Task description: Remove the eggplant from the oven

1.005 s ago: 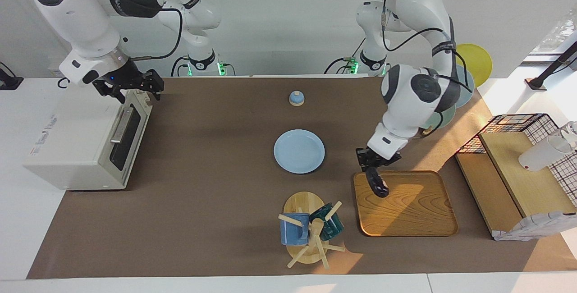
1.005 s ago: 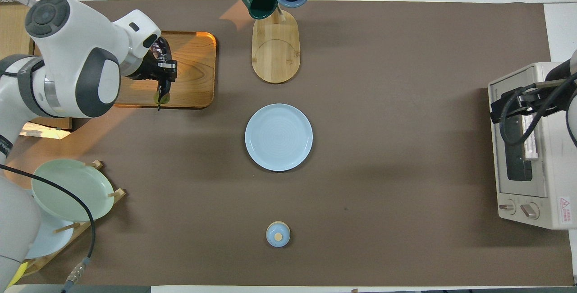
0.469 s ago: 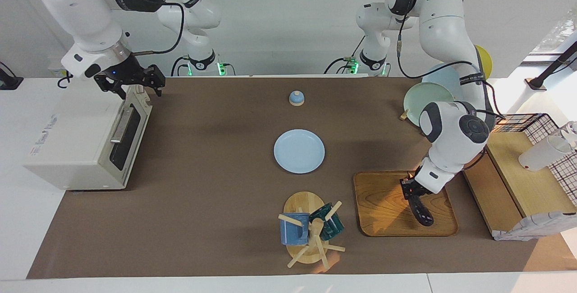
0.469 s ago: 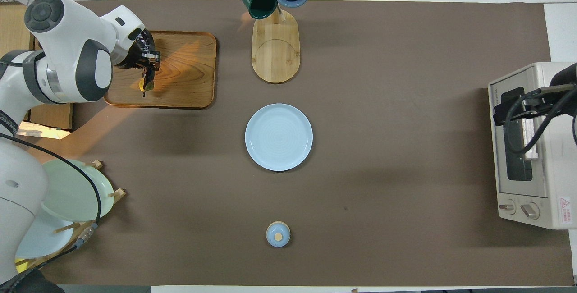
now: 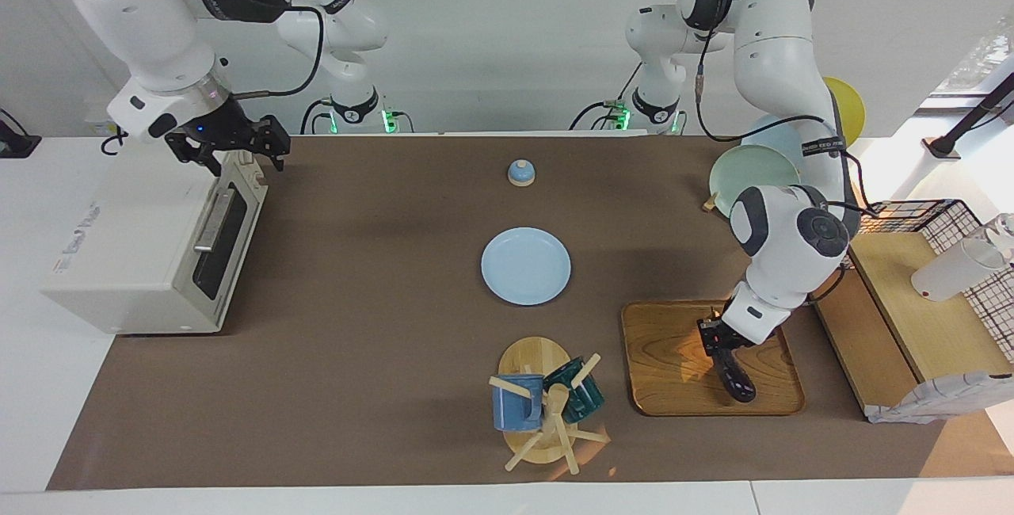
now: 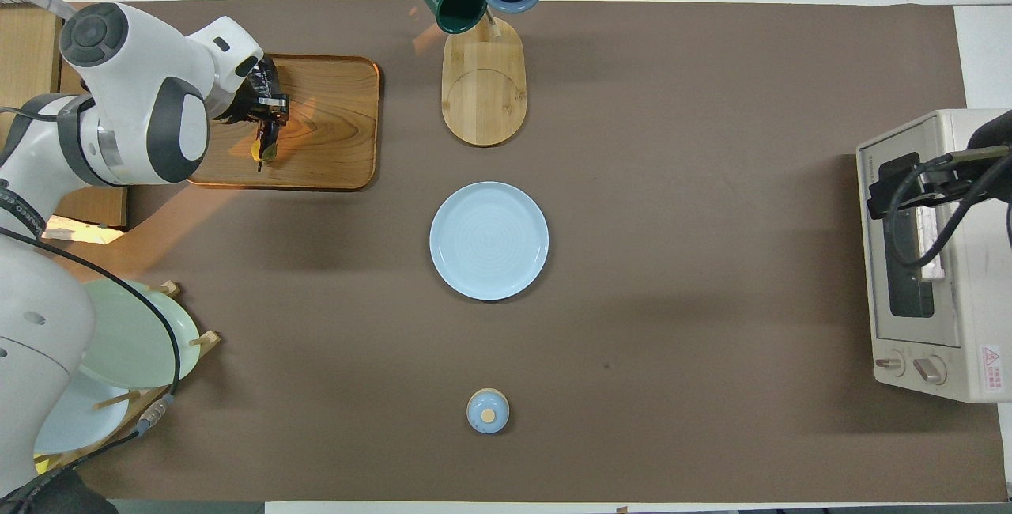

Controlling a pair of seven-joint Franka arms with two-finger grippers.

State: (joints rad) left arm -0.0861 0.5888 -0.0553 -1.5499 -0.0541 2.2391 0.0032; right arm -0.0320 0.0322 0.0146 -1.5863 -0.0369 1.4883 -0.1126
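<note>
- Picked up nearby and carried a short way; eggplant [image 5: 733,379] now hanging low over the wooden tray [image 5: 665,388] at the left arm's end, dark tip down and seemingly touching the wood or just shy of it.
- Gripped around the middle by the left gripper [image 5: 717,338]; fingers closed around it as far as can be made out, no gap showing, though a first loosening cannot be ruled out.
- Shifted within the last second: a second ago held over the middle of the tray; since then moved a little toward the left arm's end and brought lower.
- Poised over the oven's top front corner, right gripper [image 5: 231,149] with fingers spread wide and nothing between them; lifted slightly from a second ago, otherwise waiting.
- Oven door apparently shut, handle bar untouched.
- Judged nearly done: removal complete, only the set-down and release on the tray left; some risk of a roll on letting go.
</note>
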